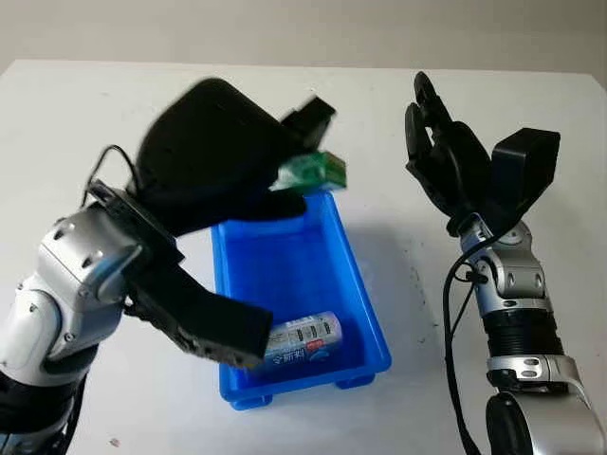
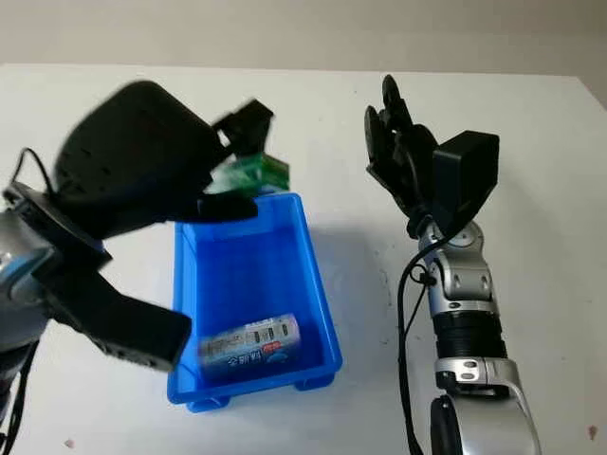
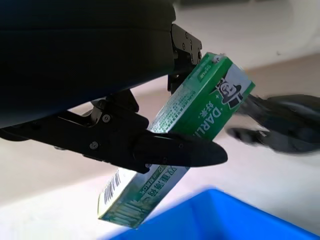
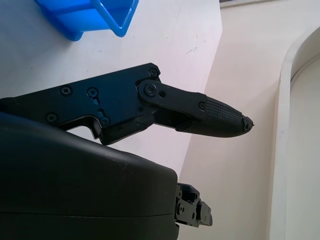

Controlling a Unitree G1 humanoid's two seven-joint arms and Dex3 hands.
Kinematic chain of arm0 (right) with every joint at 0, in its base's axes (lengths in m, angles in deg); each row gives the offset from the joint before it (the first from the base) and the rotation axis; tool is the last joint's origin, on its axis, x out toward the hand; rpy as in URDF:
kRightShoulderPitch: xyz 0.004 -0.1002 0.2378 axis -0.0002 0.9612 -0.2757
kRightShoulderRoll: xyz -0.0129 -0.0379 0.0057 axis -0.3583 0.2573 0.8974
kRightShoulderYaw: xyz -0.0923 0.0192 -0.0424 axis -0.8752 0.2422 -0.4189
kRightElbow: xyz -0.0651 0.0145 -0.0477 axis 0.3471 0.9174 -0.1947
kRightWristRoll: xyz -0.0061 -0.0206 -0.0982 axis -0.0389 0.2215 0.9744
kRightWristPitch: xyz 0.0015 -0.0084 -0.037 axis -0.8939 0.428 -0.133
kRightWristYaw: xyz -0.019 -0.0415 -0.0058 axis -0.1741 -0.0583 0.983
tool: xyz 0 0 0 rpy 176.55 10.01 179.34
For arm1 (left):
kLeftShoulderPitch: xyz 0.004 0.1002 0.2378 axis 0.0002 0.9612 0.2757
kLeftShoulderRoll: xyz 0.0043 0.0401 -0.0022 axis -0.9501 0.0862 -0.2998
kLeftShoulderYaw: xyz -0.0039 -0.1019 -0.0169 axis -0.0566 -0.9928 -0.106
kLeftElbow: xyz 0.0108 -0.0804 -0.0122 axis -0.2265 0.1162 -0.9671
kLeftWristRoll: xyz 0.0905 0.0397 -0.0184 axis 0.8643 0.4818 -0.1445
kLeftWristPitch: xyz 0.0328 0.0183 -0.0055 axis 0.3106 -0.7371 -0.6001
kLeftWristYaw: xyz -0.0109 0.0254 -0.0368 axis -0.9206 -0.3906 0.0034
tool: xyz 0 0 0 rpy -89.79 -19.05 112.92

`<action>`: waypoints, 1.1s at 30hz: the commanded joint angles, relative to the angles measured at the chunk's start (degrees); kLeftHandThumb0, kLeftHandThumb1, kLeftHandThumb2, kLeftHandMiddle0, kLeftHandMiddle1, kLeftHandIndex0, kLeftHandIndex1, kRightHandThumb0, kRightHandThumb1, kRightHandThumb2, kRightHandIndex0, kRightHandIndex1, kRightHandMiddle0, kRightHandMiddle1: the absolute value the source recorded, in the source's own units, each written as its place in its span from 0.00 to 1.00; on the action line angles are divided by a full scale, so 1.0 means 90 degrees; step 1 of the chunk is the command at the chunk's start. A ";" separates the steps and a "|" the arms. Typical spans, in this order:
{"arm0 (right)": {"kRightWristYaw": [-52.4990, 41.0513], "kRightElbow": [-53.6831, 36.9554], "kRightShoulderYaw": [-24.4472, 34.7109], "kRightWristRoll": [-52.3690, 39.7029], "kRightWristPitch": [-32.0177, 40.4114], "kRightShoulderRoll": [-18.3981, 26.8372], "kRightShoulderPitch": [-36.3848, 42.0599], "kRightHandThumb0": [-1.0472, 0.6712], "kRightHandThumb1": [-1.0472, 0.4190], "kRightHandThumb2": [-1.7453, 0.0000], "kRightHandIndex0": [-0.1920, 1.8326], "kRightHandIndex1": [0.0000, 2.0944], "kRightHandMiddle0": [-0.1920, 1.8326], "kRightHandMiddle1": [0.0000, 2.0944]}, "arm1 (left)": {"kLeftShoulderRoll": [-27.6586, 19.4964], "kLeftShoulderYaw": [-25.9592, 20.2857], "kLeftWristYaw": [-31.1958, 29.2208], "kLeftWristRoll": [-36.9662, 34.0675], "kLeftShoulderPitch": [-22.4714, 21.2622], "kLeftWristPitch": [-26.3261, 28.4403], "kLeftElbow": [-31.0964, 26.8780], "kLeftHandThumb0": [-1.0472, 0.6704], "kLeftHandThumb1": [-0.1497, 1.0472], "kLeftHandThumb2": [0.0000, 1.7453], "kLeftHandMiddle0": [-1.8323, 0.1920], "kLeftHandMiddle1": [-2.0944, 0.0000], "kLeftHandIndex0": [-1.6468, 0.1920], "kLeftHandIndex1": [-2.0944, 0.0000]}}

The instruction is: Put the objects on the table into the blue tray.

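My left hand point(image 1: 294, 156) is shut on a green box point(image 1: 318, 171), holding it in the air above the far end of the blue tray point(image 1: 356, 275). The left wrist view shows the green box point(image 3: 200, 110) pinched between the black fingers point(image 3: 170, 150), with the tray's blue rim point(image 3: 225, 210) just below. Inside the tray, at its near end, lies a white and blue tube-shaped pack point(image 1: 303, 339). My right hand point(image 1: 441, 156) is open, raised to the right of the tray.
The white table point(image 1: 474, 95) stretches around the tray. The right wrist view catches a corner of the blue tray point(image 4: 90, 15) and the table's far edge against a pale wall.
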 commanded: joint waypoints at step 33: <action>-0.0068 0.0029 0.0031 -0.0036 -0.0181 -0.0053 0.0044 0.20 0.00 0.62 0.00 0.00 0.00 0.00 | 0.0012 0.0199 -0.0761 0.0237 0.0080 0.0030 0.0444 0.17 1.00 0.37 0.98 0.99 1.00 0.97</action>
